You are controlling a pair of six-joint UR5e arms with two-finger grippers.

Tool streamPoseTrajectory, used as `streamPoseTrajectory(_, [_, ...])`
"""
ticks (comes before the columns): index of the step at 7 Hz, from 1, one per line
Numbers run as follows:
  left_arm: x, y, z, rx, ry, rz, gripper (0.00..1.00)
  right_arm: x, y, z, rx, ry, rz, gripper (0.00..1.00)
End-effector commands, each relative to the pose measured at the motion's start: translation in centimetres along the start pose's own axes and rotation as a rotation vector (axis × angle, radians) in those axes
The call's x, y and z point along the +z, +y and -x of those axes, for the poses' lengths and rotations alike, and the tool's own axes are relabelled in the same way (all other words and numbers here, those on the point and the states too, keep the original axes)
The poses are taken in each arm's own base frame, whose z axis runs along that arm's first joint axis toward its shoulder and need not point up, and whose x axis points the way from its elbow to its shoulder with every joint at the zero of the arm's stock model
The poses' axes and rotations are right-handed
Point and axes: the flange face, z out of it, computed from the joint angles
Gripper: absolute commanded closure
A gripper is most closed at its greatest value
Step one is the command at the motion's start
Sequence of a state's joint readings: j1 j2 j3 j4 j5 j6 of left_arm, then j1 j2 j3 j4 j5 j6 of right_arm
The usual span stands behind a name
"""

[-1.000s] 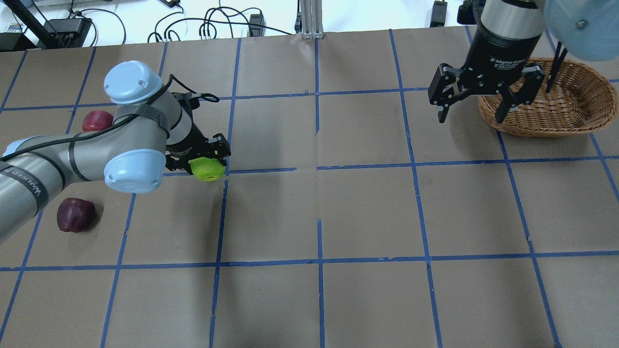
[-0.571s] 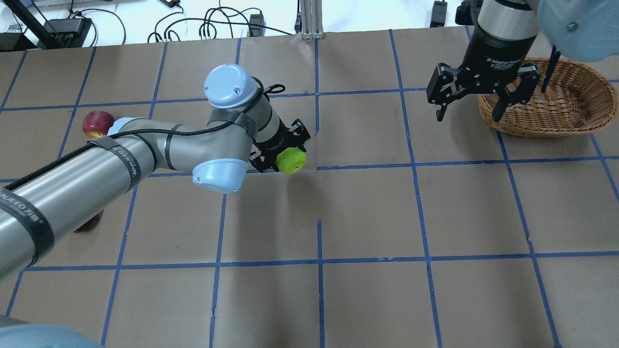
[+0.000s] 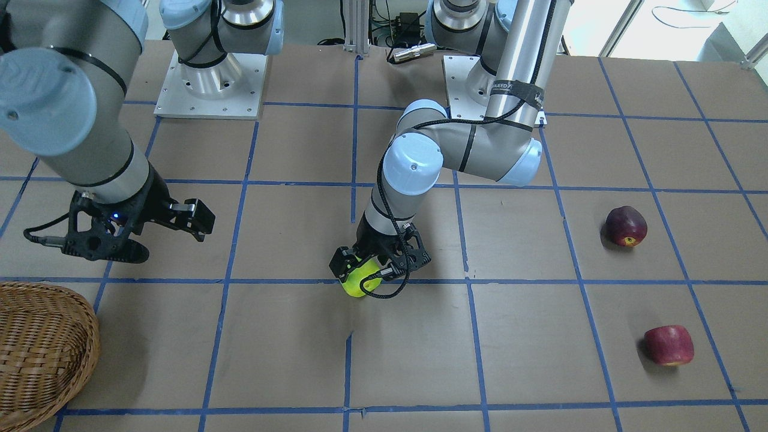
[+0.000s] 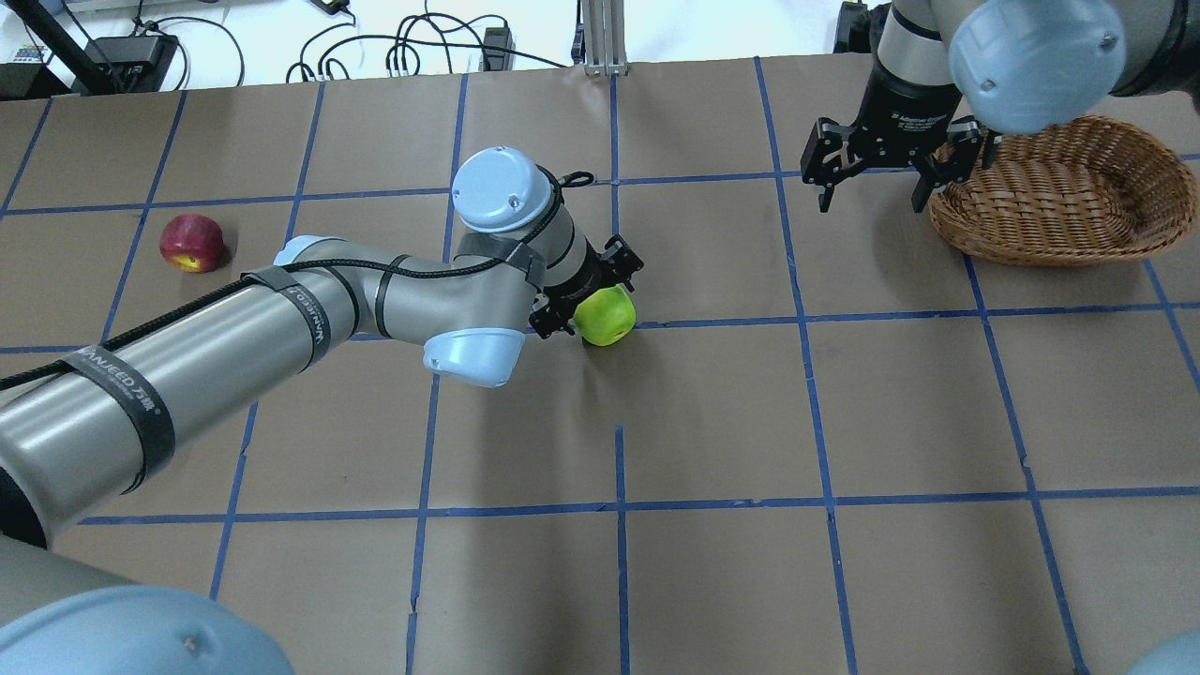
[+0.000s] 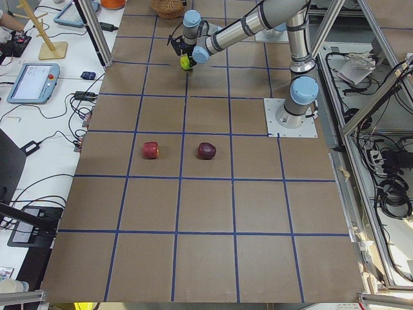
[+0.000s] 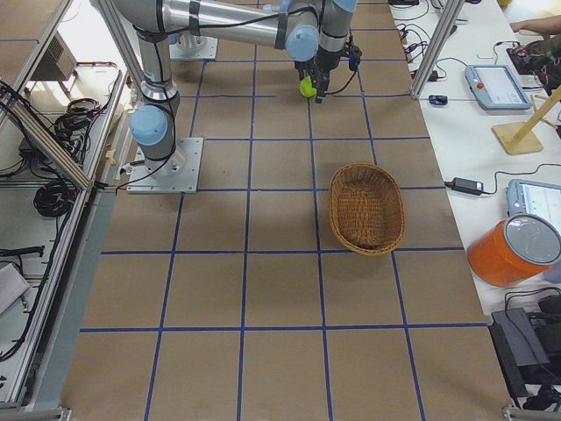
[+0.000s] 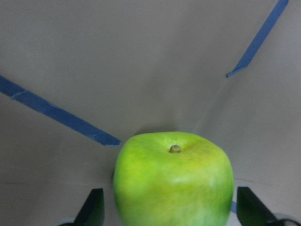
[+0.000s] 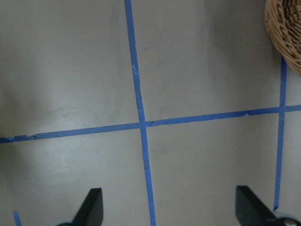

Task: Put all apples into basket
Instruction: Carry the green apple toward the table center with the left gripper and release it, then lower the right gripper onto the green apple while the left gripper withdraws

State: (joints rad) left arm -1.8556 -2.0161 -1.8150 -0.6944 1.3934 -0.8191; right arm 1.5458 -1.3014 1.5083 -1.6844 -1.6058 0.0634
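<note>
The yellow-green apple (image 4: 607, 316) is between the fingers of my left gripper (image 4: 592, 305), which is open around it low over the table's middle; the left wrist view shows the apple (image 7: 174, 183) stem-up between the fingertips (image 7: 94, 209). The red apple (image 4: 192, 242) lies at the far left. The dark maroon apple (image 3: 626, 226) lies nearer my base; in the overhead view my left arm hides it. My right gripper (image 4: 872, 197) is open and empty, just left of the wicker basket (image 4: 1031, 246), which holds nothing that I can see.
The brown paper table cover (image 4: 712, 412) carries a grid of blue tape lines. The basket's edge (image 8: 284, 33) shows at the top right of the right wrist view. Cables and power bricks (image 4: 403, 52) lie beyond the far table edge.
My left arm has swung right with the green apple, from the left part of the table to its middle. My right gripper has drifted a little left and farther away, still open.
</note>
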Motion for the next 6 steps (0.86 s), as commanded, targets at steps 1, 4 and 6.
streamPoseTrajectory(1, [-7.2,-5.2,1.0,0.083,-0.056,0.039,0.00,3.1,-0.7,4.5,-0.109,-0.025,0.026,0.00])
streamPoseTrajectory(4, [-17.6,-13.4,10.3,0.466,-0.337,0.060,0.00,4.6,3.4,18.4,-0.376,-0.113,-0.043,0.00])
streamPoseTrajectory(6, [-20.1,-17.0,18.7,0.684,-0.402,0.109,0.00,8.5,5.4,24.7,-0.467,-0.108,-0.027,0.00])
